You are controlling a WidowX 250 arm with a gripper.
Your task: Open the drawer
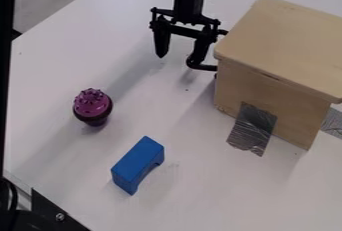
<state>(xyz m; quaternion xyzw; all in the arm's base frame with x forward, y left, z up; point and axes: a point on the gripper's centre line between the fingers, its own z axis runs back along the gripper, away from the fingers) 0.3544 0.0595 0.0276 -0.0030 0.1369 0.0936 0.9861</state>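
Spread gripper at the drawer's handle

Your gripper (177, 60) hangs fingers-down beside the wooden box (267, 82), its two fingers spread with nothing pinched between them. The finger nearer the box overlaps the black handle (208, 68) in the view; you cannot tell whether it touches or sits hooked behind the bar. The drawer should be behind that handle, in the box side turned away from the camera. Its front is hidden, but the handle lies so near the box that it is probably shut.

That placement suits a hooking pull: one finger inside the bar, then a draw straight away from the box. Too shallow a hook could slip off. Silver tape (252, 127) runs from the box wall onto the table (200, 200), likely so the box won't slide with your pull. The toy cupcake (92, 106) and blue block (138, 164) stand well apart from the handle.
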